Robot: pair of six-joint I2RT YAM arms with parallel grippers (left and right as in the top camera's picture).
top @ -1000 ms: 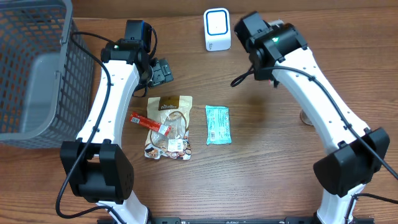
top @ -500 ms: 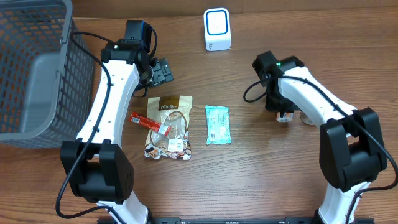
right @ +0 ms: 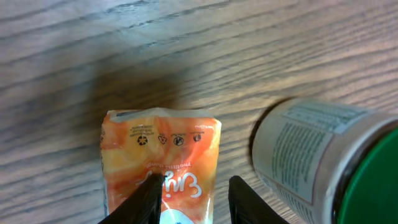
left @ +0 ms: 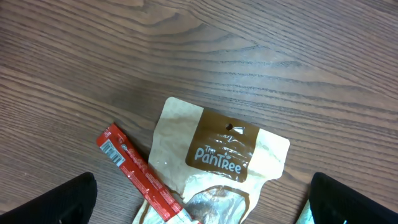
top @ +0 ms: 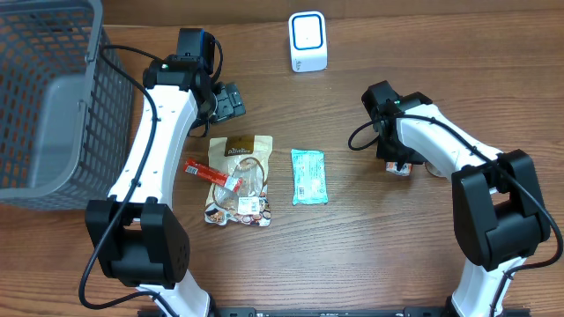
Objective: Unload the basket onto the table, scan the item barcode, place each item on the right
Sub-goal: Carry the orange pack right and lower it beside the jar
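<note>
Surface: brown wood-grain tabletop, matte. It fills all three views, so none of the room shows.

Landmark: small white box scanner with a blue-rimmed window, at the table's far edge, centre.

Right gripper: nearer than the scanner and to its right, low over the table, fingers partly spread, not pinching. The orange foil sachet lies flat under them, print up. One finger overlaps its face, the other sits just off its edge. Can't tell if either tip touches it.

White-labelled can with a green lid: just beside the sachet, on the side away from the scanner, not touching it.

Left gripper: nearer than the scanner and to its left, claw spread wide, empty. It hovers over the top of the tan-and-brown "Pantree" pouch.

Red stick packet: overlaps that pouch's left edge.

Teal flat packet: straight in front of the scanner, beside the pouch.

Grey mesh basket: far left of the scanner.
</note>
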